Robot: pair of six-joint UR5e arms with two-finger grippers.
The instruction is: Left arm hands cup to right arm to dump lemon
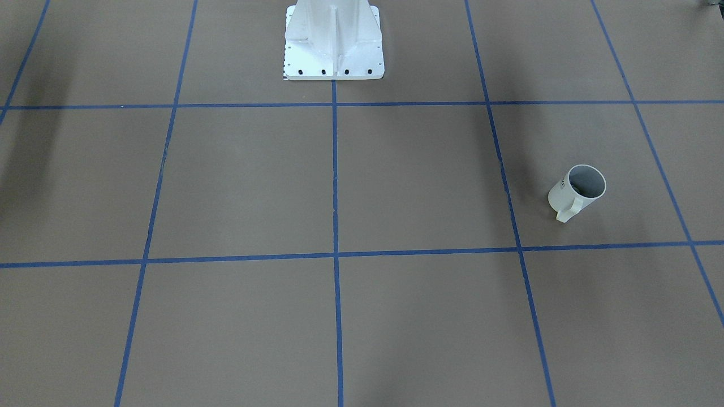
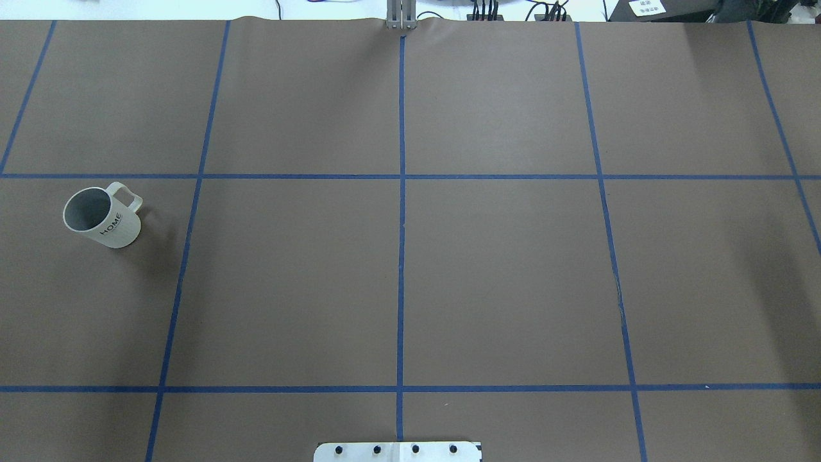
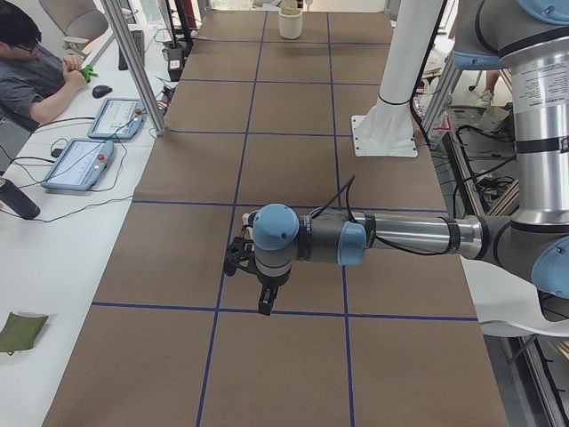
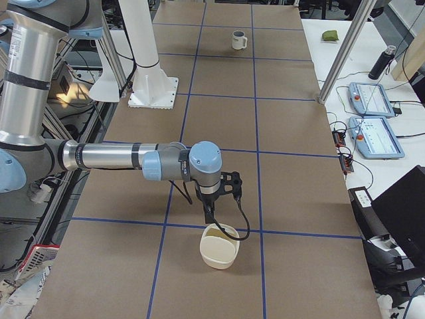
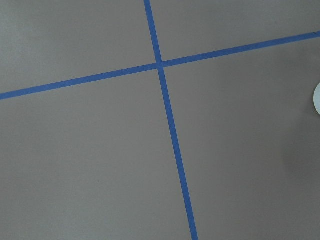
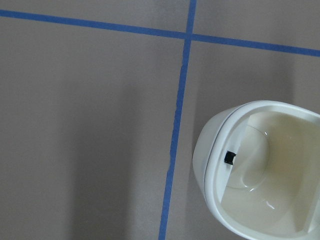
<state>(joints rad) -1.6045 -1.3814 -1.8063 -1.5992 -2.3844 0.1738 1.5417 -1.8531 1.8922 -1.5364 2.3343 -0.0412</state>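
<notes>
One cup: white, grey inside, "HOME" lettering, upright at the table's 9 o'clock in the overhead view, handle toward 1 o'clock. One cream bowl. Left gripper and right gripper: jaw opening cannot be determined.

**Six viewpoints on one table**

From across the brown table with blue tape lines we look steeply down toward the white metal pedestal base; from behind that base we look forward and down. Both views share the small white cylindrical mug. Two end cameras sight along the table; two wrist cameras face its surface closely.
</notes>
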